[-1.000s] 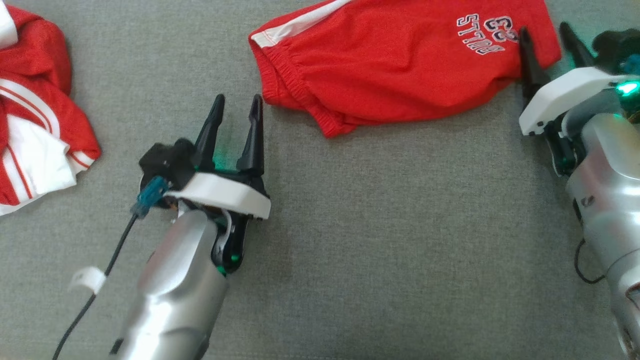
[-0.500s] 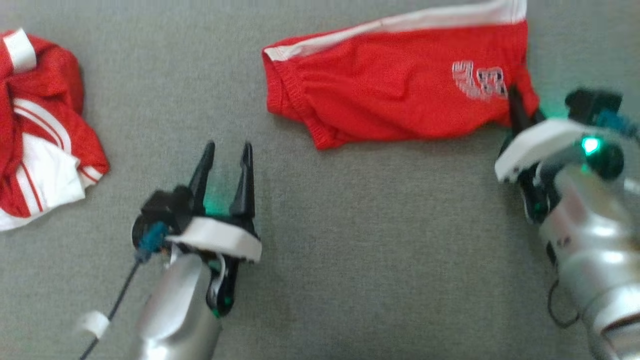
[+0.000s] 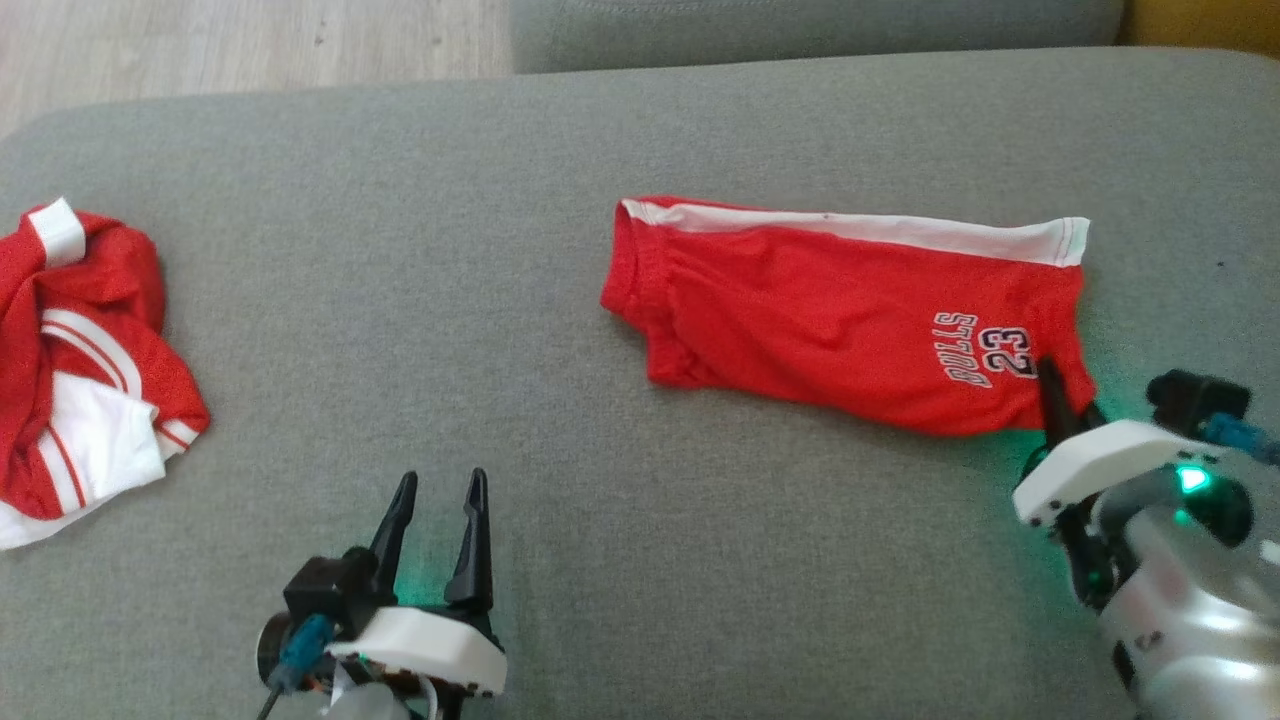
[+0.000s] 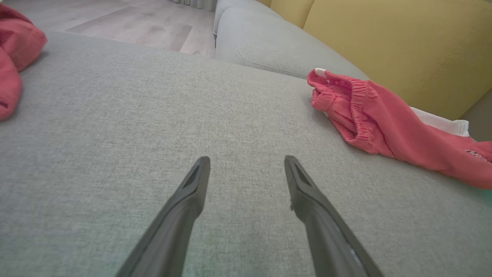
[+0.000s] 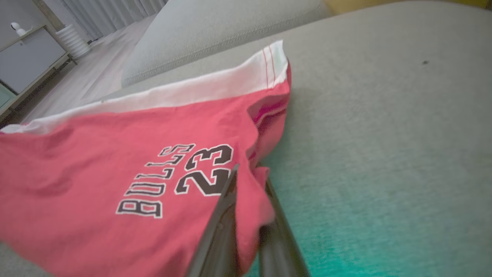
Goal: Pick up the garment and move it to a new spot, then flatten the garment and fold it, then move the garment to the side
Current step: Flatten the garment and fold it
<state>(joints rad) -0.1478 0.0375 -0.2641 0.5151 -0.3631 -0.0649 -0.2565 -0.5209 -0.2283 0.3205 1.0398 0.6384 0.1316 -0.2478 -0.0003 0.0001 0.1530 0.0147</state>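
The right gripper (image 3: 1048,375) pinches the red shorts (image 3: 820,310) at their four o'clock corner, seemingly both layers; I'd drag low and slow, the left gripper (image 3: 440,490) spread empty at seven o'clock

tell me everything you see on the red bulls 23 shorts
The red knit shorts lie mostly flat across the grey sofa cushion, lightly wrinkled. A white stripe runs along the far edge, the gathered elastic waistband faces the robot's left, and a BULLS 23 print sits near the hem. The right gripper is shut on the near hem corner.
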